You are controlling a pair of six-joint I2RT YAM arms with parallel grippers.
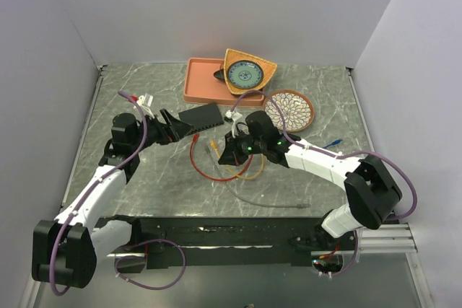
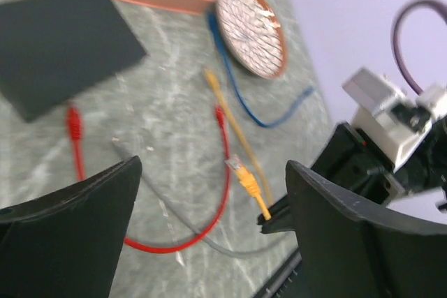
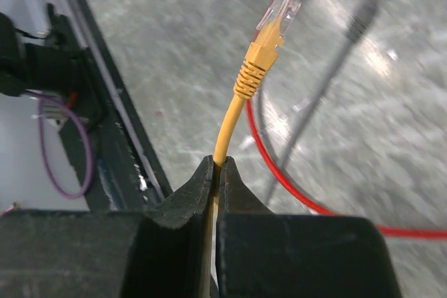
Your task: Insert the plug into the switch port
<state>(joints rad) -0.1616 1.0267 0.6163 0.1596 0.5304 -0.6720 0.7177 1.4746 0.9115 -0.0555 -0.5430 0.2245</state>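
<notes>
The switch (image 1: 202, 117) is a flat matte-black box lying on the table in front of the salmon tray; its sockets show along its front edge. It also shows in the left wrist view (image 2: 63, 47). My left gripper (image 1: 175, 126) is open and empty just left of the switch, jaws wide apart (image 2: 209, 200). My right gripper (image 1: 225, 153) is shut on a yellow cable (image 3: 227, 130) a short way behind its plug (image 3: 276, 19). The clear-tipped plug sticks out past the fingertips, above the table and in front of the switch. The plug also shows in the left wrist view (image 2: 244, 176).
A red cable (image 1: 213, 167) loops under the right gripper and a grey cable (image 1: 267, 203) lies nearer the arms. A blue cable (image 1: 328, 143) lies at the right. The salmon tray (image 1: 198, 84), an orange dish (image 1: 249, 71) and a round patterned plate (image 1: 289, 110) stand at the back.
</notes>
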